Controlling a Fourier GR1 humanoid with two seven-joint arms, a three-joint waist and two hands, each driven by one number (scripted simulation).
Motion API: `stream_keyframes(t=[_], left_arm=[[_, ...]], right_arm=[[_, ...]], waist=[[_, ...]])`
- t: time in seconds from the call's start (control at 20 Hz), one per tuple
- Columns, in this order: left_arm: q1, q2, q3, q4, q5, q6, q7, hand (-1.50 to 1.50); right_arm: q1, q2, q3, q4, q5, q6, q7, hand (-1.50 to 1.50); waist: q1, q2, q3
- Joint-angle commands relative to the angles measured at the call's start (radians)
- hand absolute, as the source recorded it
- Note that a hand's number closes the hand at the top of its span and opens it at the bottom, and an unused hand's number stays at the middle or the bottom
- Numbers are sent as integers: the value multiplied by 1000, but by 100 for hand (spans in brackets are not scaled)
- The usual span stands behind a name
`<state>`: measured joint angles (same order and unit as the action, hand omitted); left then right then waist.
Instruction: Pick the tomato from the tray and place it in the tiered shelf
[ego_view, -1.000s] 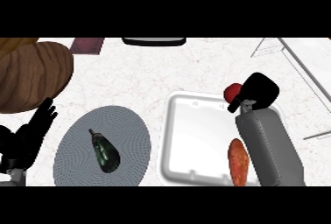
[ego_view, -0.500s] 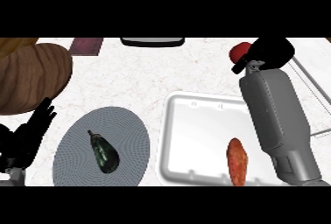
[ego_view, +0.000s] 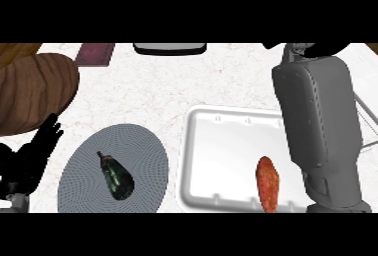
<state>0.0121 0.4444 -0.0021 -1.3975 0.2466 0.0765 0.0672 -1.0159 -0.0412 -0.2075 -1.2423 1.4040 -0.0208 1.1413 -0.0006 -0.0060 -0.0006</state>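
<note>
So the right forearm runs way up the right side, from about 5 o'clock to 1 o'clock, and the black right hand (ego_view: 319, 48) is mostly cut off at the top edge. Can't tell what its fingers are doing, and the tomato doesn't show anywhere, so can't say where it is either.

The white rectangular plastic tray (ego_view: 221, 150) sits right of centre, partly under the forearm, with just a long orange-red sweet potato (ego_view: 267, 183) lying in its 5 o'clock corner.

Just beside the tray, at 8 o'clock, is a round grey ribbed plate (ego_view: 140, 145) with a dark green eggplant (ego_view: 115, 175) on it.

The left hand (ego_view: 29, 157) rests at the left edge around 8 o'clock, fingers straight and pointing up.

A brown wooden bowl (ego_view: 33, 92) sits at 10 o'clock.
</note>
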Motion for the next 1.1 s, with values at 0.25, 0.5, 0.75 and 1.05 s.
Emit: stream_keyframes(t=[0.25, 0.5, 0.75, 1.05], left_arm=[[60, -8, 9, -65, 3, -26, -3, 0], [4, 13, 34, -3, -6, -40, 1, 0], [15, -22, 11, -44, -24, -5, 19, 0], [60, -13, 43, -2, -11, -58, -57, 0]], right_arm=[[-111, 24, -2, -136, 151, 79, 185, 150], [-204, -62, -62, -101, 228, 178, 147, 150], [-275, -139, -121, -26, 293, 310, 103, 150], [-310, -203, -192, 56, 305, 331, 28, 150]], waist=[[10, 1, 0], [4, 2, 0], [7, 2, 0], [12, 5, 0]])
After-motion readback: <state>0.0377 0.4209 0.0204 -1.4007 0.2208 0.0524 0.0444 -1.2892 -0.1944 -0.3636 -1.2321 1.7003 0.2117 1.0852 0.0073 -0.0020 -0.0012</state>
